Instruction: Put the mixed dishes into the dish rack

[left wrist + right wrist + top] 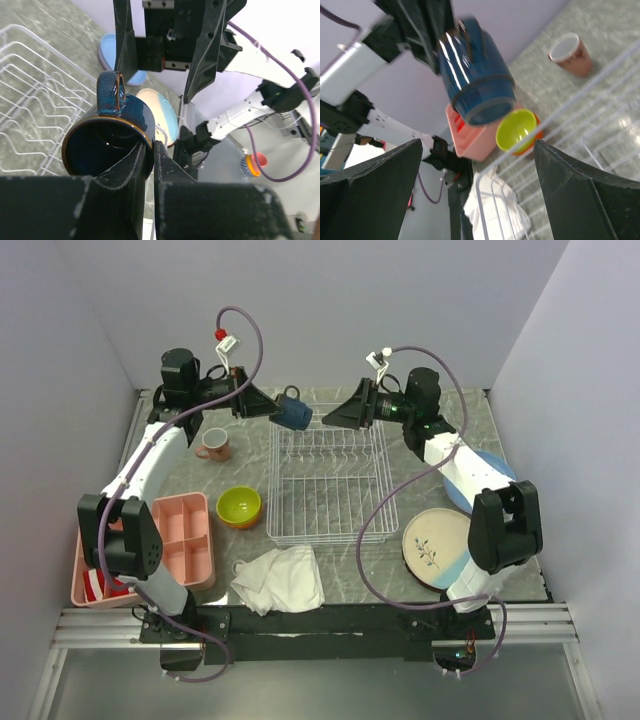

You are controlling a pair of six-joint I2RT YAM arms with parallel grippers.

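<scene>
Noting the left gripper (271, 407) clamped on the rim of the small dark-blue mug (294, 413), we logged the mug in the air, tipped on its side, by the far left corner of the dish rack (330, 537). The right gripper (326, 420) faced the mug from close by, fingers spread wide and holding nothing. We saw the small pink mug (213, 445) upright on the table (350, 575) left of the rack, and the lime-green bowl (239, 504) nearer us.
</scene>
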